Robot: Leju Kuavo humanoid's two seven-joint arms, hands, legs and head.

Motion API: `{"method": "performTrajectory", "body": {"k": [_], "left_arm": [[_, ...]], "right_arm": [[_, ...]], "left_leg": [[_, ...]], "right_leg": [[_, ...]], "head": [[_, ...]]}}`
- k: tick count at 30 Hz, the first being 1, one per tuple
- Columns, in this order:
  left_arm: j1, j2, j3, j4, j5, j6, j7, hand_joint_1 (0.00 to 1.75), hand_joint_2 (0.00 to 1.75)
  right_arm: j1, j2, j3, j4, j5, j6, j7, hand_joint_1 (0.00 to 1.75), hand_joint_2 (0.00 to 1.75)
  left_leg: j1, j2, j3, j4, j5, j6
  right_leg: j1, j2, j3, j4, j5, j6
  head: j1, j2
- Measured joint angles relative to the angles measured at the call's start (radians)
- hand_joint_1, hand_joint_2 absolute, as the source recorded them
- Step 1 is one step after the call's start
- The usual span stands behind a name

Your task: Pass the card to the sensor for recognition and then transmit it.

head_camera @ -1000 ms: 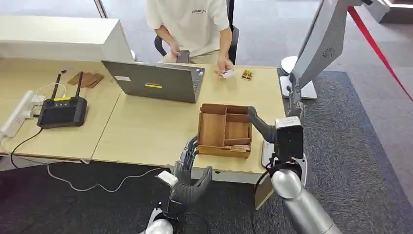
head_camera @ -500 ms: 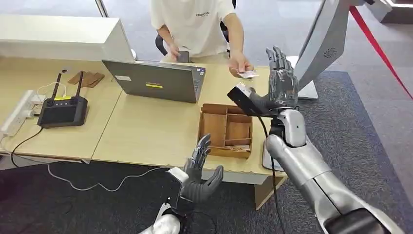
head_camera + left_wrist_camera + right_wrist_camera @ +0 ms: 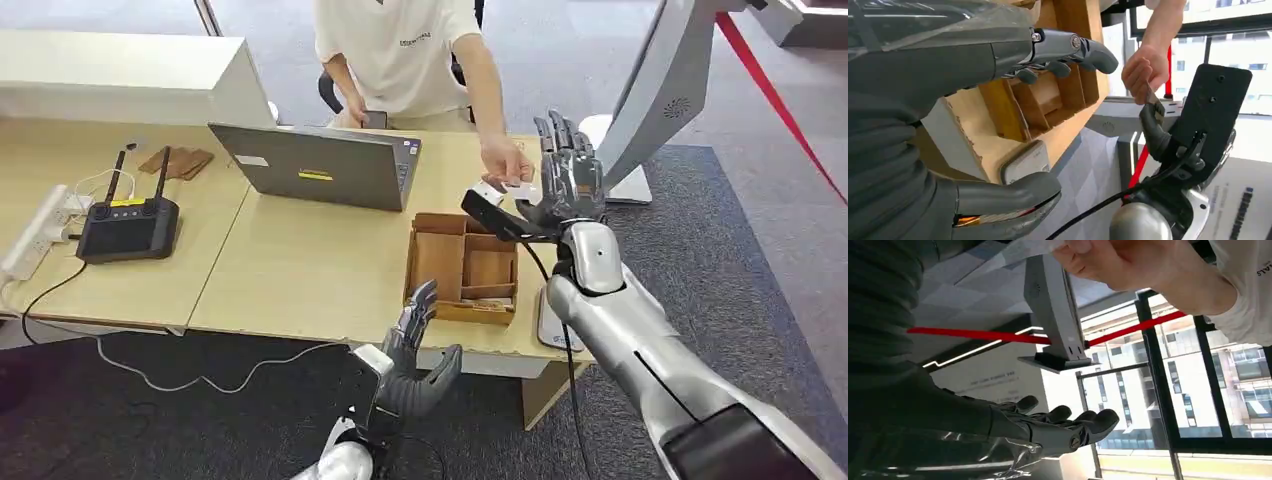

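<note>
Card [image 3: 517,188] sits pinched in a person's hand [image 3: 503,162], just at nine o'clock of the spread, empty right hand [image 3: 567,180]; handover, sensing and passing on all remain.

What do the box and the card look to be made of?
Box: probably wood, matte brown, thin slat dividers with raw edges. Card, in the person's hand by the right hand: thin, white, flat; plastic or paper, can't tell.

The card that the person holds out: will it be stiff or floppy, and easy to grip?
The card stays flat in the person's hand, so probably stiff. It looks thin and light; its smooth face may slip. The right hand, fingers apart, would likely need a thumb pinch.
</note>
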Motion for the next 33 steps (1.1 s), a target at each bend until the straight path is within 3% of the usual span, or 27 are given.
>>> {"method": "performTrajectory", "body": {"k": [1,2,23,33], "left_arm": [[0.0,0.0,0.0,0.0,0.0,0.001,0.0,0.0,1.75],[0.0,0.0,-0.001,0.0,0.0,0.001,0.001,0.0,1.75],[0.001,0.0,-0.015,0.0,-0.008,0.009,0.019,0.0,1.75],[0.016,0.002,-0.015,-0.005,-0.019,0.033,0.024,0.0,1.75]], "right_arm": [[0.0,0.0,0.003,0.005,-0.001,-0.002,-0.001,0.0,1.75],[0.0,0.002,0.005,0.01,-0.001,-0.003,-0.004,1.75,1.75],[-0.001,0.019,0.004,0.048,-0.061,-0.013,-0.085,1.75,1.75],[0.027,0.041,-0.032,0.016,-0.227,-0.084,-0.209,1.75,1.75]], "left_leg": [[0.0,0.0,0.0,0.0,0.0,0.0],[0.0,0.0,0.0,0.0,0.0,0.0],[0.0,0.0,0.0,0.0,0.0,0.0],[0.0,0.0,0.0,0.0,0.0,0.0]], "right_leg": [[0.0,0.0,0.0,0.0,0.0,0.0],[0.0,0.0,0.0,0.0,0.0,0.0],[0.0,0.0,0.0,0.0,0.0,0.0],[0.0,0.0,0.0,0.0,0.0,0.0]], "head": [[0.0,0.0],[0.0,0.0],[0.0,0.0],[0.0,0.0]]}}
